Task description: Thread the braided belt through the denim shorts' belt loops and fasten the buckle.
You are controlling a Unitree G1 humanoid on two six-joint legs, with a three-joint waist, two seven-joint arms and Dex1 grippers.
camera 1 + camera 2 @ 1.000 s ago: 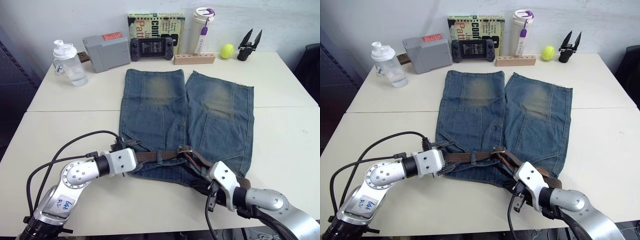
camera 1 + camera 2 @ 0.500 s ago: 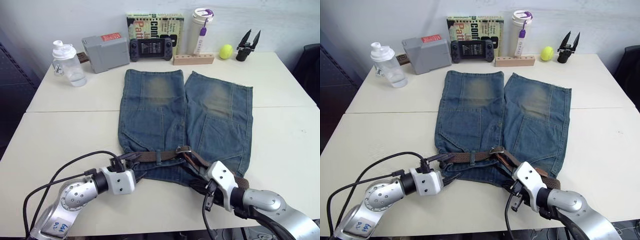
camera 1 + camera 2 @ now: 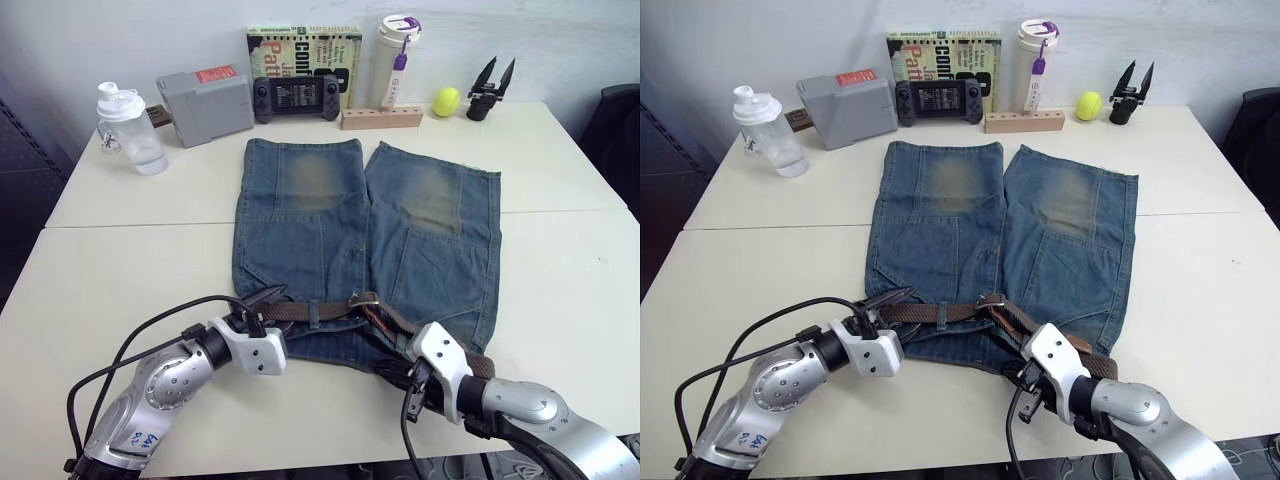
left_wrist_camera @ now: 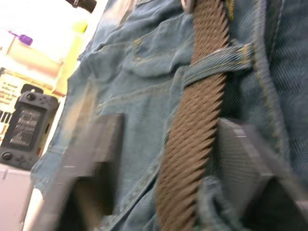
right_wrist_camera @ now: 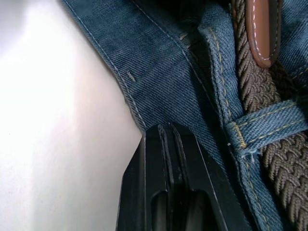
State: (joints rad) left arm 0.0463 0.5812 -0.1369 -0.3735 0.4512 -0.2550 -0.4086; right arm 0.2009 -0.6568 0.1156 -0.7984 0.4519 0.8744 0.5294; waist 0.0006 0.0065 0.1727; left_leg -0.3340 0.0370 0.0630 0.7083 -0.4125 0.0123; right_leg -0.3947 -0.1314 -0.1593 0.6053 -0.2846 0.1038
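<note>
Counter (image 3: 560,270) surface is pale cream, made of two slabs joined along a seam running across it, and is backed by a plain light wall. Along the far edge, well beyond the jaws, a clear shaker bottle (image 3: 123,127), a grey box (image 3: 205,105), a black handheld console (image 3: 298,98) propped before a book (image 3: 305,45), a white tumbler (image 3: 398,52) behind a wooden block (image 3: 382,118), a yellow-green ball (image 3: 445,100) and a black gripper part (image 3: 487,88) are lined up.

The left gripper (image 3: 262,308) is held at the near left end of the waistband, its jaws spread open to either side of the braided belt (image 4: 192,139), which is seen in the left wrist view passing under one of the belt loops (image 4: 214,65). The denim shorts (image 3: 330,220) are laid flat with the legs pointing away from the jaws and the waistband nearest them. The belt is run along the waistband to the buckle (image 3: 364,301), which lies between the two grippers.

The right gripper (image 5: 169,144) is set at the waistband's near edge, its jaws closed together with nothing seen between them, tips touching the denim just beside a belt loop and the belt's brown leather end (image 5: 263,29).
</note>
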